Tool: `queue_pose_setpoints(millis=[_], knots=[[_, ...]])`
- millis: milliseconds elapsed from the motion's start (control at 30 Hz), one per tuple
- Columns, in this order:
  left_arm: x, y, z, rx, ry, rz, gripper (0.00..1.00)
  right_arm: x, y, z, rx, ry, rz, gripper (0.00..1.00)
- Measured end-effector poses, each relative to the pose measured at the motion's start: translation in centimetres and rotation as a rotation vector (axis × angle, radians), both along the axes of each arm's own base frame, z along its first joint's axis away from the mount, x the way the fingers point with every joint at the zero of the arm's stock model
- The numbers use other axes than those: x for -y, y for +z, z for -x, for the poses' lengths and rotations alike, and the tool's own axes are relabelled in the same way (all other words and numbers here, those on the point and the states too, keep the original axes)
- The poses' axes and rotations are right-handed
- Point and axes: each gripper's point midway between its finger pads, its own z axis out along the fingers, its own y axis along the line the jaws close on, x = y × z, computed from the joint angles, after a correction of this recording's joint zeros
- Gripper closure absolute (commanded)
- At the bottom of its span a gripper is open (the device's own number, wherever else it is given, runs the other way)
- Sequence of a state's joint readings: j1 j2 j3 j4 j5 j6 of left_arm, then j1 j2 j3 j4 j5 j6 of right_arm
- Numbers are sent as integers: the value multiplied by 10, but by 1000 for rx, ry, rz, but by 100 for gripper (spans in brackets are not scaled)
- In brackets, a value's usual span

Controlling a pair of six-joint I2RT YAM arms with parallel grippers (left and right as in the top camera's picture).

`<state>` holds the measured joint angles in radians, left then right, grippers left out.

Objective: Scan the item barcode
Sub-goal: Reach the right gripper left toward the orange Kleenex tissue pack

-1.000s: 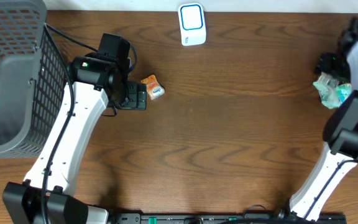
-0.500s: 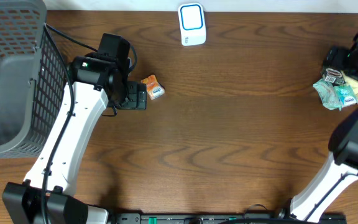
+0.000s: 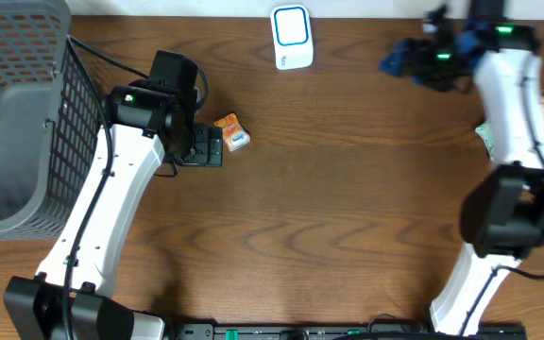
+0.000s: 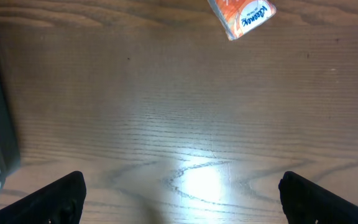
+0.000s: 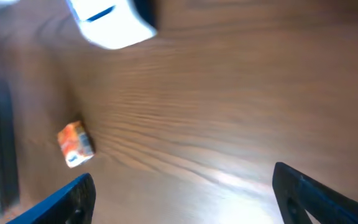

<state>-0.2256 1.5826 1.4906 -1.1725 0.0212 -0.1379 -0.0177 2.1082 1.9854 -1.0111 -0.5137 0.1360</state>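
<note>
Now L end effector (image 3: 213,146) spread near orange pkt (image 3: 233,132); R end effector (image 5: 182,180) spread, arm extended twd scanner (image 3: 292,36).

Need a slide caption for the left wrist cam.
Left wrist view: open left tool hovers over the wood table, empty, with the small orange packet lying just ahead.

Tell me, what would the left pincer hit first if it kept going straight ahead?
Probably the bare wooden table, lying just ahead of the open left pincer. If it tilts towards the small orange packet, that might come first; depth is unclear.
</note>
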Motion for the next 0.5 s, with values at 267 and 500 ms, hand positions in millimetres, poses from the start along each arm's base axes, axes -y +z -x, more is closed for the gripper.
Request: queue_pose_setpoints(millis=[267,500], knots=[[0,0,0,1,0,0,2,-180,-48,3,85,324,-44,1],[0,0,0,1,0,0,2,-268,-101,30,29,385,-64,21]])
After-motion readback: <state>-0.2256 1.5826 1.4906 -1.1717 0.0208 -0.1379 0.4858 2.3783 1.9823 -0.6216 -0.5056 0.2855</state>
